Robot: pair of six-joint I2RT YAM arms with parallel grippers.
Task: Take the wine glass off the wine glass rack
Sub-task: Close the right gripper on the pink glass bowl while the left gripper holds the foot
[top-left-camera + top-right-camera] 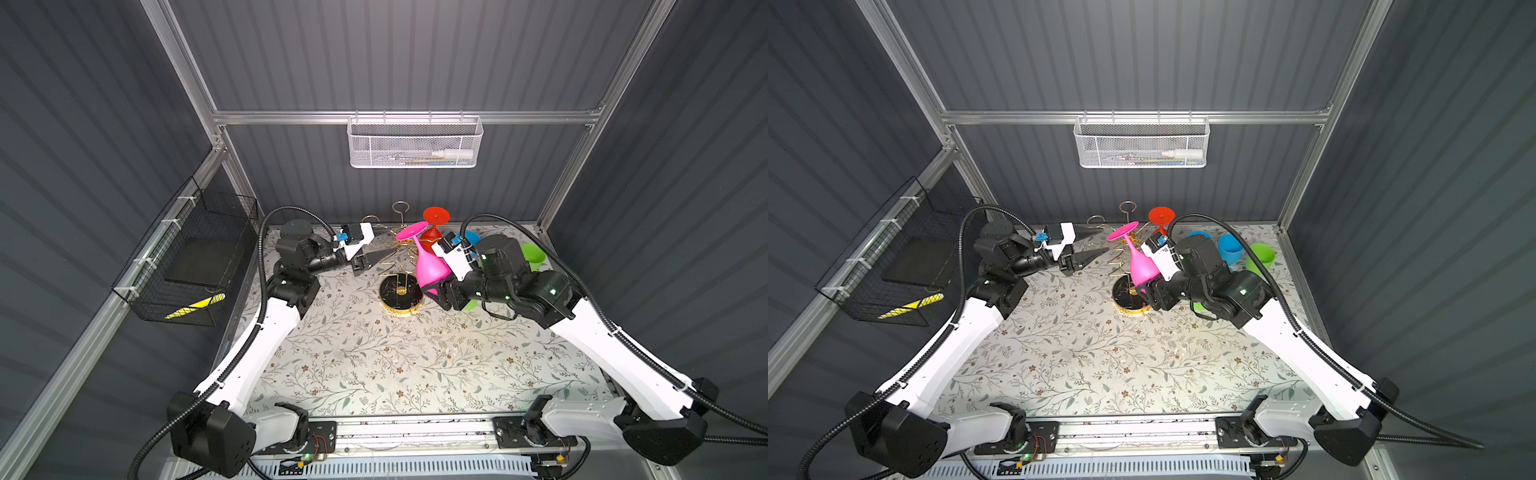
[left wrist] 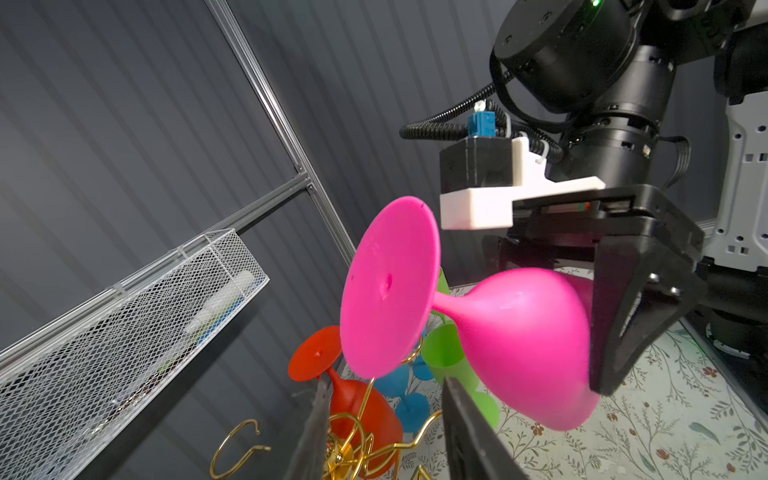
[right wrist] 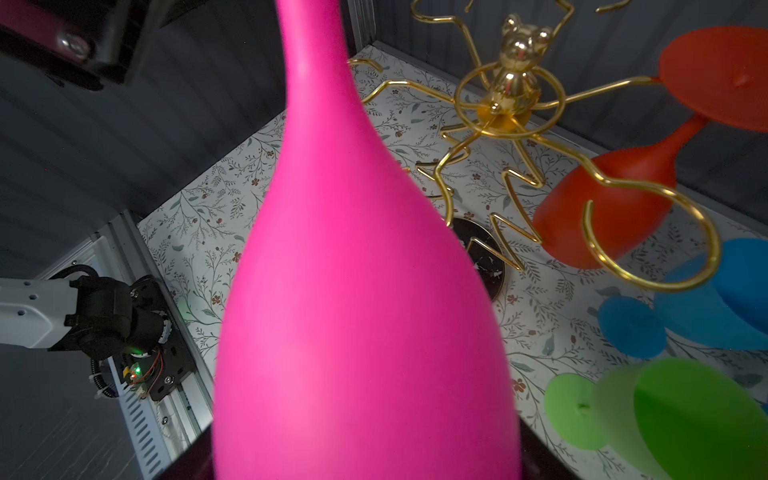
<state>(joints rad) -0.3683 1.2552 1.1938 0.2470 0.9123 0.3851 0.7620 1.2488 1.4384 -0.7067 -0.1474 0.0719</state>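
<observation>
A small printed label [image 1: 1168, 251] on the right wrist housing, just right of centre in a top view, is too small to read. The right arm's fingers [image 2: 623, 316] are clamped on the wide bowl of the pink wine glass [image 1: 430, 266]. The glass is held upside down and tilted at the centre of both top views, its foot uppermost and leaning over the top of the wine glass rack [image 1: 401, 311]. In the left wrist view a gold ring shows just behind the foot's lower edge; whether the stem sits in it I cannot tell. The left arm's fingers [image 1: 1090, 257] stand apart, holding nothing, beside the rack's arms at centre left. A red glass [image 1: 432, 235] hangs bowl-down from the rack, above centre. The rack's base stands on the floral desk [image 1: 374, 365].
</observation>
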